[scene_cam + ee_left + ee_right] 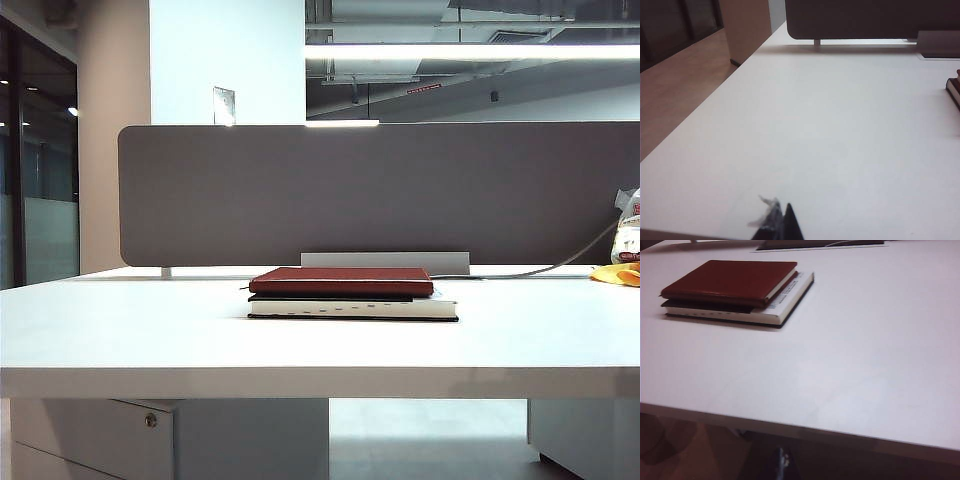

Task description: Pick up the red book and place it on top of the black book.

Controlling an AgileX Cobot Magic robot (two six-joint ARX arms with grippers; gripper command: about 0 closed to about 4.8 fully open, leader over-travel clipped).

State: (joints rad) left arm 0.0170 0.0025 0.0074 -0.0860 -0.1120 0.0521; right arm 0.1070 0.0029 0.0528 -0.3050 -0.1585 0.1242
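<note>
The left gripper [781,222] is pressed together, holding nothing; only its dark tip shows, low over the near part of the white table [830,130], well apart from the books. The right gripper [782,465] is also closed and empty. It hangs just off the near edge of the table, above the level of the top, far from the books.

The red book [341,281] lies flat on top of the black book [352,307], in the middle of the table. It sits a little askew, so a strip of the black book's cover and its white page edges show beside it. Behind them stands a grey divider panel [380,190].
</note>
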